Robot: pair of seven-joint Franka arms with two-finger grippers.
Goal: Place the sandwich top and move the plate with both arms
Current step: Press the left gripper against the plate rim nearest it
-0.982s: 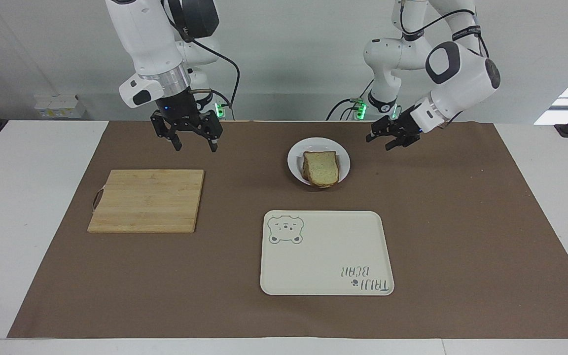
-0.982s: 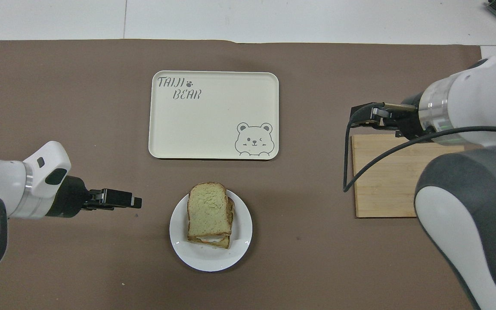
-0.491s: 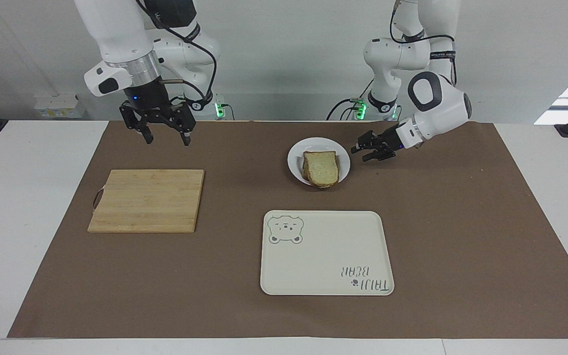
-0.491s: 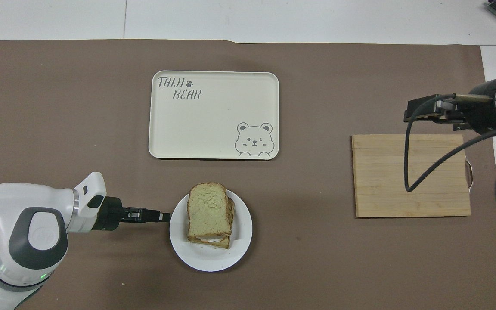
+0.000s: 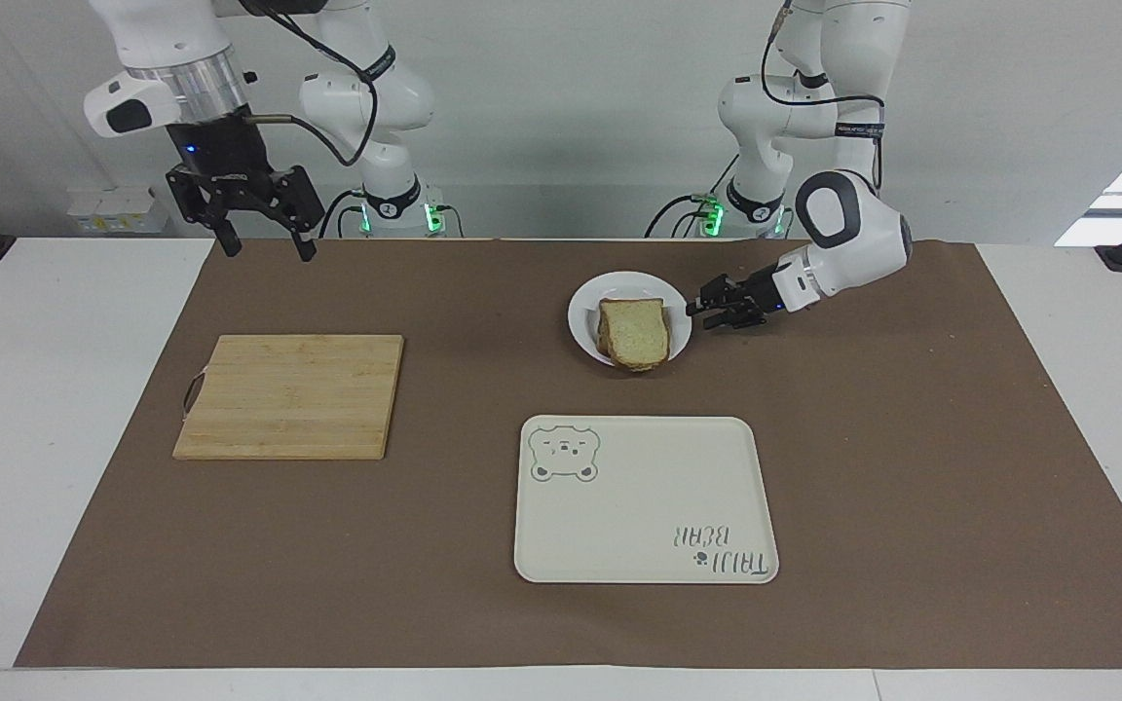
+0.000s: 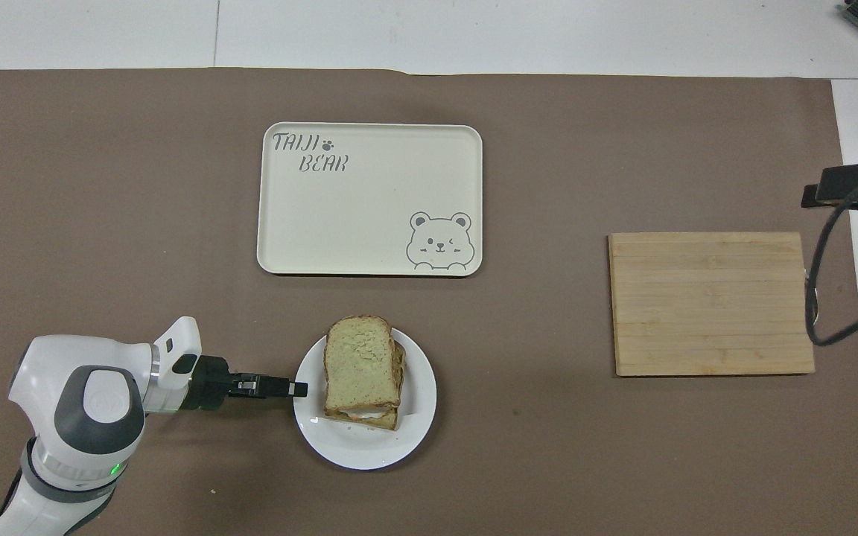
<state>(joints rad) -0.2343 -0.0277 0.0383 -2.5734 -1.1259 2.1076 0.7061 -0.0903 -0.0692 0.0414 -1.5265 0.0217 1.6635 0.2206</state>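
- Facing view: the small round white shallow plate (image 5: 630,316) is sitting on the brown paper table cover (image 5: 912,438), near the robots' edge of it, and the plain pale sandwich top with its dark crust (image 5: 635,331) is lying on the stacked sandwich in it
- The left gripper (image 5: 702,313) is reaching in low at the plate's rim toward the left arm's end of the table; I cannot tell whether its fingers are apart or closed on the rim
- The right gripper (image 5: 262,239) is hanging high over the table's edge near the bamboo cutting board (image 5: 291,395), with its fingers spread apart and nothing in them
- Overhead view: the plate (image 6: 414,435) is looking stiff, smooth and probably slippery, so the thin rim is the place to pinch, one gripper at each end
- The bread is looking soft and loose, so a tilt is likely sliding it off
- The cream rectangular bear-printed tray (image 6: 369,199) is lying farther from the robots than the plate, with bare cover between them
- The left gripper (image 6: 296,388) is overlapping the rim; the right gripper (image 6: 853,192) is showing at the view's edge
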